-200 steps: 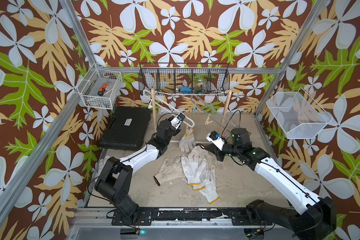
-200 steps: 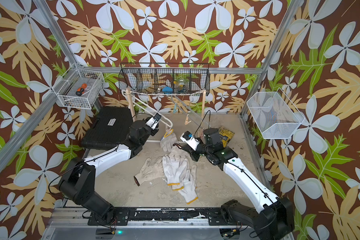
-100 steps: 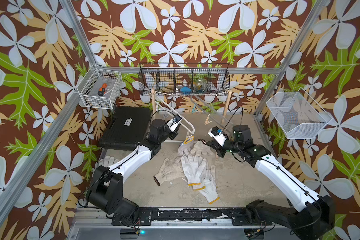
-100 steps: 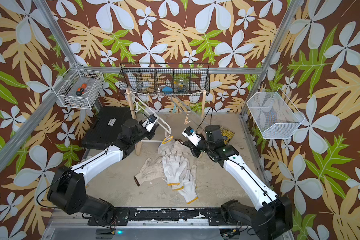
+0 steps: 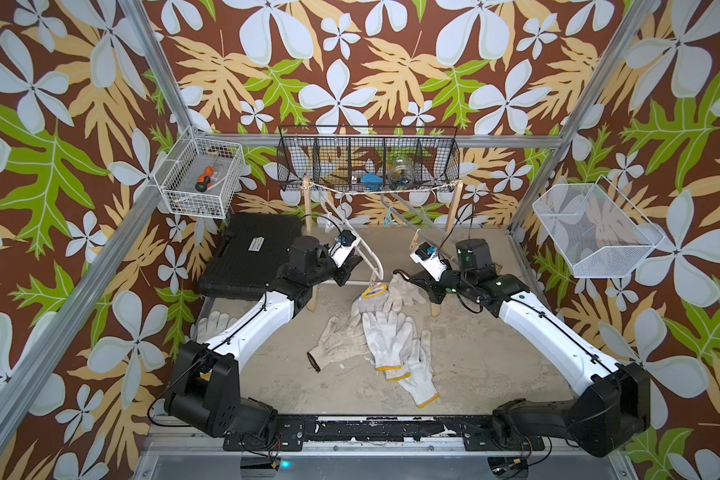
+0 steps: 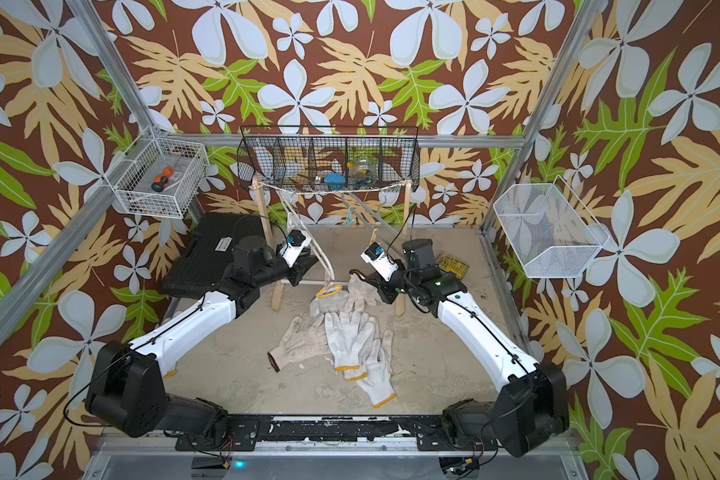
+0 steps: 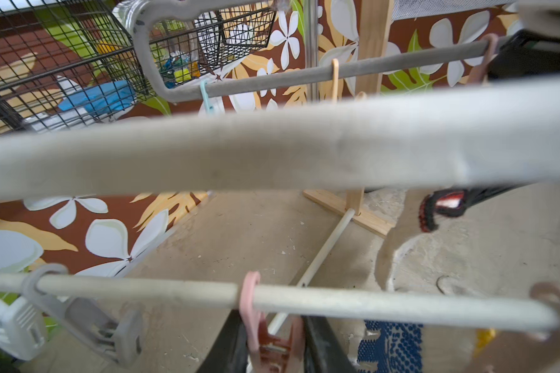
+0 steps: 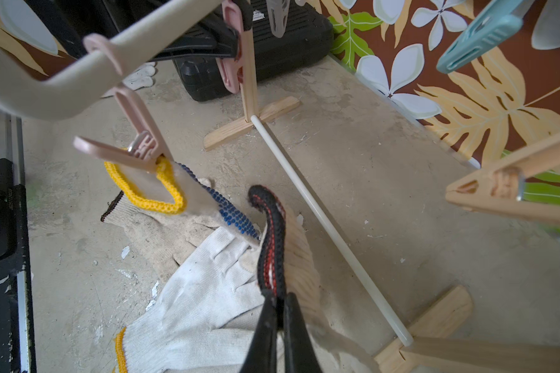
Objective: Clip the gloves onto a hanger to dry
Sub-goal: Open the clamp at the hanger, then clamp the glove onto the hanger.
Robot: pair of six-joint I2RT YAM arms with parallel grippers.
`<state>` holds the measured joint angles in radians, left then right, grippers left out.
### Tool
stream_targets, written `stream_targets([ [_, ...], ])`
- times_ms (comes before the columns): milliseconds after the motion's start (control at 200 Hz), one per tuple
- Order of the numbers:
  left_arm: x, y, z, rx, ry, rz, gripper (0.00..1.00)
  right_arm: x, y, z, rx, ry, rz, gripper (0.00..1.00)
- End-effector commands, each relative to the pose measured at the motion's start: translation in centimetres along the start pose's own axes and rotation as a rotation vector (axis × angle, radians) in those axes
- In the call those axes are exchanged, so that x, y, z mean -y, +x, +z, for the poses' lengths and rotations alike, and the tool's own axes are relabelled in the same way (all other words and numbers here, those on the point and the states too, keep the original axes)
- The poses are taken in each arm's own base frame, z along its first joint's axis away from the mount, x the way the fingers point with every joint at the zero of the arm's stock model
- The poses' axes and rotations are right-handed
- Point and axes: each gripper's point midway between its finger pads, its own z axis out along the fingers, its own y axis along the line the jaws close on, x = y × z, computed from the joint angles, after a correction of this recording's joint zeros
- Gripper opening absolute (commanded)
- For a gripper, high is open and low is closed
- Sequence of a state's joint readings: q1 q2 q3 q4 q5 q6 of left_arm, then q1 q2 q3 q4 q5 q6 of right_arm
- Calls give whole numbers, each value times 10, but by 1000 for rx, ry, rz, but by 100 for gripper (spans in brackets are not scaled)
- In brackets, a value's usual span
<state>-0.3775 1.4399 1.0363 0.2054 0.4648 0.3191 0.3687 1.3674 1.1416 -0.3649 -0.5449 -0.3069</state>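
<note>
Both top views look steeply down from high above the 6 o'clock edge of the worktop (image 5: pixel 495 374) toward the back wall at 12 o'clock. They are far enough off to take in both arms, and they overlap almost wholly. The left wrist view sits close behind the left fingers (image 7: pixel 230 342) and the pink clip (image 7: pixel 262 342) between them, facing about 2 o'clock past the blurred hanger (image 7: pixel 272 151) to the wire basket (image 7: pixel 46 64). The right wrist view looks down past the right fingers (image 8: pixel 265 339), closed on a dark-cuffed glove (image 8: pixel 301 258), toward 10 o'clock. Both wrist views share the white rod (image 7: pixel 317 258).

No legible text. White label (image 5: pixel 257 244) on black case (image 5: pixel 233 272) carries print, too small to read.
</note>
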Motion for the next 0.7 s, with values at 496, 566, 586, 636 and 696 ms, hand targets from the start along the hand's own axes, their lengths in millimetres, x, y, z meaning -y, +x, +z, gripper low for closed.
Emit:
stream_targets([
  [496, 32, -7, -6, 47, 199, -43, 21, -35, -4, 57, -49, -254, -17, 0],
  [566, 35, -7, -6, 50, 216, -46, 21, -34, -8, 63, -49, -262, -15, 0],
  [586, 35, -7, -7, 50, 221, -48, 20, -34, -9, 65, -50, -263, -16, 0],
  [636, 37, -7, -7, 53, 232, -47, 19, -34, -13, 69, -49, -271, -21, 0],
  [696, 39, -7, -7, 56, 237, -47, 19, -36, -16, 75, -48, -279, -27, 0],
])
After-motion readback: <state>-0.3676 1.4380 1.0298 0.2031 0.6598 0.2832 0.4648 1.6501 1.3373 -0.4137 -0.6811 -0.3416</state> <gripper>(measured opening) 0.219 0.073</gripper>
